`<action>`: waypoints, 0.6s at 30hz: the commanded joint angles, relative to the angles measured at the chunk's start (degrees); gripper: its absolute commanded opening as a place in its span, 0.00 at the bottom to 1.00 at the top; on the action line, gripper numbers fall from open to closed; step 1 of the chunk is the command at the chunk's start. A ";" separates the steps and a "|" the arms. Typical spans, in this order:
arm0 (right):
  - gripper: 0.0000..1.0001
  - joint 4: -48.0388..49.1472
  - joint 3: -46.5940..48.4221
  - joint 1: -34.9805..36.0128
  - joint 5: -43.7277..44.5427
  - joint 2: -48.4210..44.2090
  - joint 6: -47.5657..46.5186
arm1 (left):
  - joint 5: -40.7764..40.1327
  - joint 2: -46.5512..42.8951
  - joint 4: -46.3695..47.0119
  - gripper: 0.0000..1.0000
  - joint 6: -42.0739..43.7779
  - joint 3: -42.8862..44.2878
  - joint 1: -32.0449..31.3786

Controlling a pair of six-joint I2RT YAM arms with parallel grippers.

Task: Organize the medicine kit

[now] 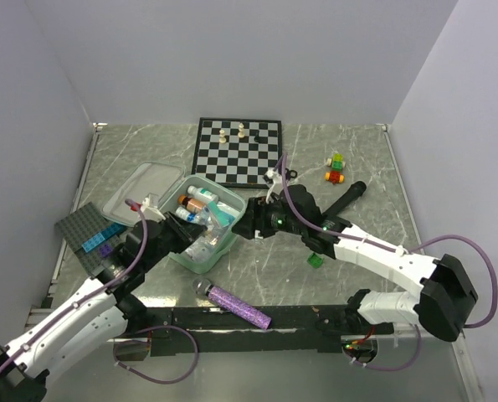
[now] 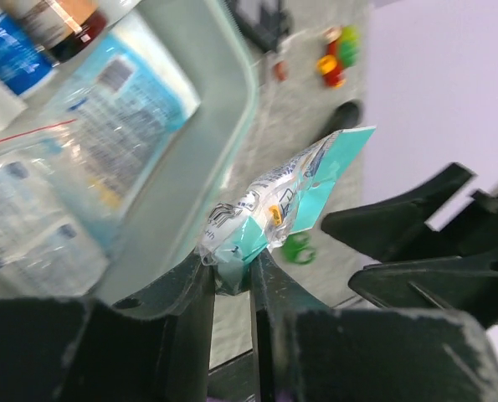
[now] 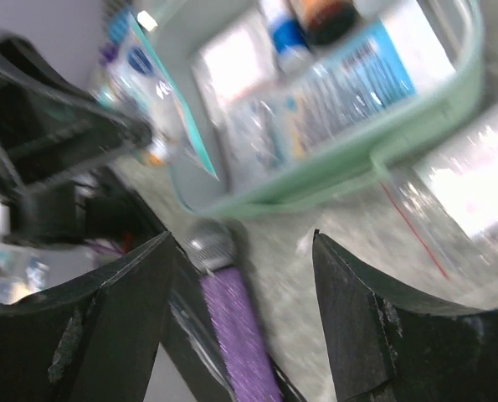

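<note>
The medicine kit (image 1: 184, 261) stands open on the table (image 1: 148, 146), left of centre, with its lid (image 1: 140, 186) folded back to the left. Bottles (image 1: 194, 201) and clear packets (image 2: 31, 209) lie inside, but their labels are too blurred to read. Both wrist views cut the kit off at the frame edge.

The left gripper (image 2: 230, 266) is pinched narrow on the lower end of a teal-and-white sachet (image 2: 290, 197), which is tilted upward just beside the kit's rim. From above, its fingertips are hard to pick out against the dark arm.

The right gripper (image 3: 244, 251) is spread wide with nothing between its fingers (image 3: 123, 310), near the kit's right side. Its view is smeared by motion. Below it lies a purple glitter microphone (image 3: 232, 318), partly cropped. A chessboard (image 1: 238, 151) sits behind the kit.
</note>
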 commanded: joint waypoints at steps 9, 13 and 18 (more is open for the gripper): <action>0.77 19.81 5.83 0.54 -6.46 9.68 11.18 | -0.48 -6.50 19.21 0.01 -7.58 -4.57 -0.01; 0.76 23.14 6.36 0.45 -5.58 10.04 11.70 | 0.48 -6.76 20.62 0.01 -8.20 -5.63 0.08; 0.76 27.27 5.05 0.63 -5.49 8.81 11.44 | 0.31 -7.55 19.74 0.01 -8.64 -6.07 0.08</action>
